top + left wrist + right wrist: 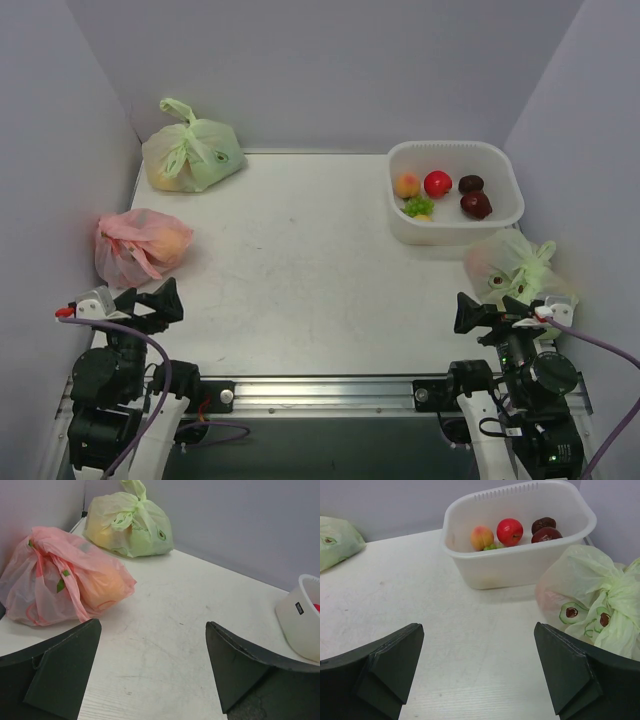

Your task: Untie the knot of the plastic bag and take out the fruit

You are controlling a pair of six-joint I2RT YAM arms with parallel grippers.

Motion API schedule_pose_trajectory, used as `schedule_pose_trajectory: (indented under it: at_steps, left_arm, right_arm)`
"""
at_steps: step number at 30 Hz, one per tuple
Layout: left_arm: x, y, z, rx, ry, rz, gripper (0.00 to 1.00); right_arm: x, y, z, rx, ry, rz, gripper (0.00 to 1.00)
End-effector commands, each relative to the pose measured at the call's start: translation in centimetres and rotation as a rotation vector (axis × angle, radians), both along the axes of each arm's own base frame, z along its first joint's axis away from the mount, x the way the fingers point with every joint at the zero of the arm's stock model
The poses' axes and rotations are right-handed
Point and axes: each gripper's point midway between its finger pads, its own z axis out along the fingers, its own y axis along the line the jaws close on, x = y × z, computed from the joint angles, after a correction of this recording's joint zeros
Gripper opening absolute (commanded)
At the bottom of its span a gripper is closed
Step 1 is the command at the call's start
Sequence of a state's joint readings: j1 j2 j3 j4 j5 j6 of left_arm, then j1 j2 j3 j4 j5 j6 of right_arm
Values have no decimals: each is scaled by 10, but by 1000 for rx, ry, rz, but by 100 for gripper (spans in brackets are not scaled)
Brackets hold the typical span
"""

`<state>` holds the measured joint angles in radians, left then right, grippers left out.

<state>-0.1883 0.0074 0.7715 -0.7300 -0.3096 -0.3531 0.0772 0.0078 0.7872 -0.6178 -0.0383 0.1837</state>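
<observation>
The plastic bag point(515, 262), pale green with round dark marks, lies at the right edge of the table, just in front of the white basket. In the right wrist view it point(585, 590) is at the right, with the knot point(614, 599) on its near side, still tied. The fruit inside is hidden; only a faint pink tint shows through the side. My right gripper point(488, 312) point(479, 626) is open and empty, high over the table, just near-left of the bag. My left gripper point(150, 302) point(152, 625) is open and empty at the near left.
A white basket point(505, 215) at the back right holds a peach, a red round fruit, two maroon fruits and something green. A pink-red bag point(140, 245) lies by the left gripper. Another plump green bag point(192, 152) sits in the far left corner.
</observation>
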Motion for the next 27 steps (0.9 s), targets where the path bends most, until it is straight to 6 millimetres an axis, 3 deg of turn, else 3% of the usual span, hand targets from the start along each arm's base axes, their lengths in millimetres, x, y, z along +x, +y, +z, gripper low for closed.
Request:
schedule_pose_trajectory:
  at_steps: [1,8,16,20,27]
  left_arm:
    - [-5,1,21,-16,-124,1,97]
    - [15,-8,-4,-36,-65,-25,97]
    - [33,-29,-29,-67,6,-112,97]
    - [39,-35,-38,-84,50,-134,97]
    - [39,-35,-40,-67,40,-136,97]
  right_arm:
    - [-15,-5,15,-21,-119,-17,100]
    - [-2,-29,8,63,-44,-185,100]
    - [30,-50,0,115,131,-366,100]
    - [32,-88,0,64,230,-623,100]
    - [53,-127,-8,-34,381,-945,100]
